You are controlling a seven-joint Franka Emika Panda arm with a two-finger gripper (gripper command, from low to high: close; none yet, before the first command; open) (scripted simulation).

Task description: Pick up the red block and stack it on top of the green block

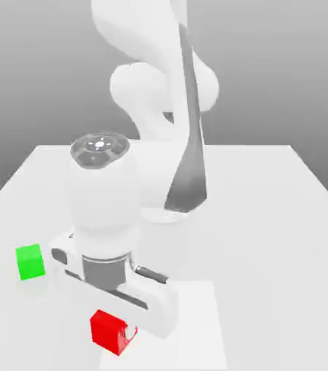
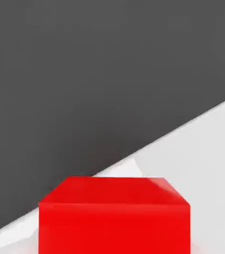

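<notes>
The red block lies near the table's front edge, right under my hand. My gripper is down around it and shut on it, with one white finger against the side facing the exterior view's right. In the hand view the red block looms very close. The green block sits on the table to the exterior view's left of the hand, a little farther back and apart from the red one.
The white table stretches wide to the exterior view's right. The arm's base stands at the table's middle, behind the hand. The table's edge runs close past the red block, with dark floor beyond.
</notes>
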